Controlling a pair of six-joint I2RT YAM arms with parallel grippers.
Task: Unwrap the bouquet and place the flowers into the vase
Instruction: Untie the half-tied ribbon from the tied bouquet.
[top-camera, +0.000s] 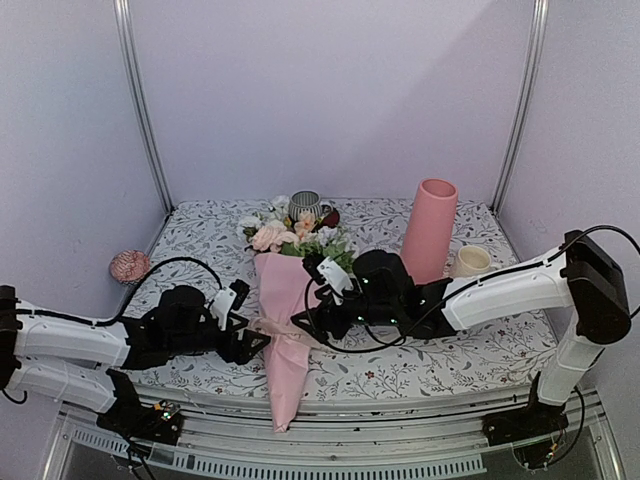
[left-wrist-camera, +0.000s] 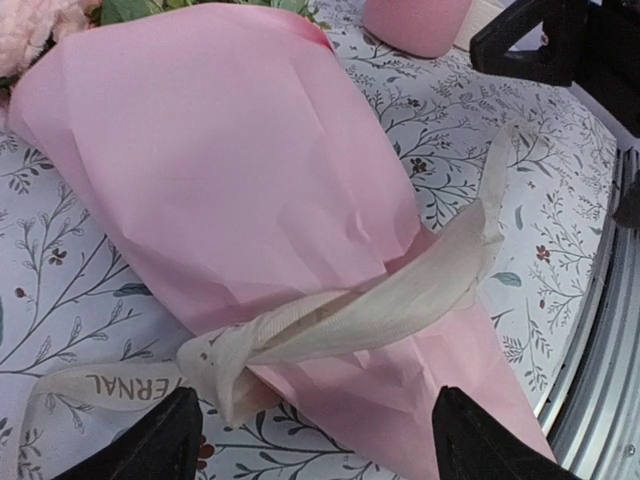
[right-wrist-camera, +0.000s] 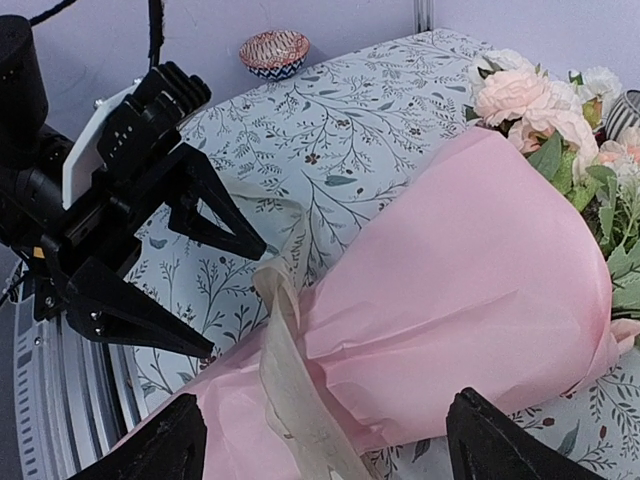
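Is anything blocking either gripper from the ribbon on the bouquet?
Nothing visible does. The open left gripper and open right gripper flank the cream ribbon on the bouquet.

A robot lab booth, not a home: plain lilac wall panels (top-camera: 330, 90) framed by bare aluminium posts (top-camera: 139, 100) enclose a table under floral-print white cloth (top-camera: 480, 350), with white-and-black robot arms (top-camera: 505, 288) bolted to a slotted metal rail (top-camera: 330, 452).

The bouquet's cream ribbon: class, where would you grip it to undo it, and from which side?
Probably the long loose tail, approached from the robot's right: it stands free of the pink paper, so it can be pinched flat. The knot sits bunched tight.
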